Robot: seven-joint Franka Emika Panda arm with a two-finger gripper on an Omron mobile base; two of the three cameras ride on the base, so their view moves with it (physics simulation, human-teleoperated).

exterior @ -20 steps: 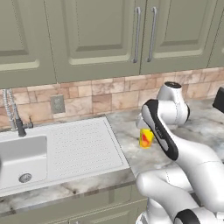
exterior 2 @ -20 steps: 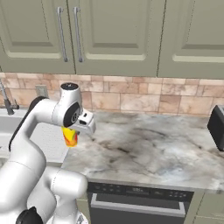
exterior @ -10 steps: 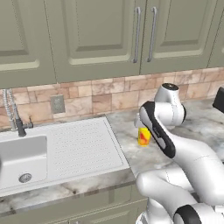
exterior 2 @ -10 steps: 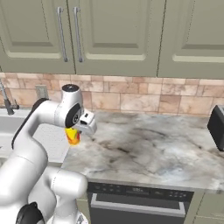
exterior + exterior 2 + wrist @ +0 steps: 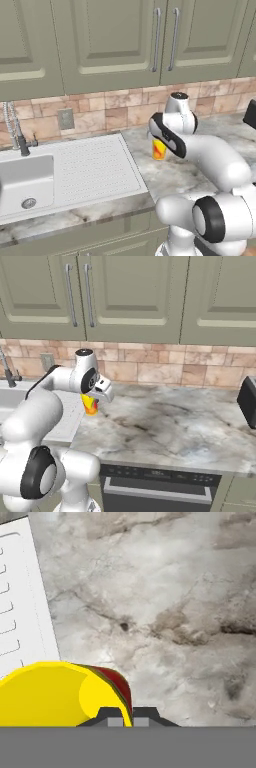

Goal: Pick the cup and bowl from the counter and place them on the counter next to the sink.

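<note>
1. At centre frame in the left base view, the cup (image 5: 159,148) stands half hidden behind the arm, above the counter (image 5: 175,172).
2. Low in the hand view, the gripper (image 5: 128,716) pinches the cup's rim, fingertips nearly together.
3. Sink (image 5: 30,182) lies lower left, partly cropped.

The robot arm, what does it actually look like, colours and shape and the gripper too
The arm is built from glossy white, rounded, tube-like segments, with dark grey to black rings and caps at the joints. A round dark cap sits on its topmost joint. No cables show on it. The gripper ends in two small dark finger tips with paler grey pads.
</note>
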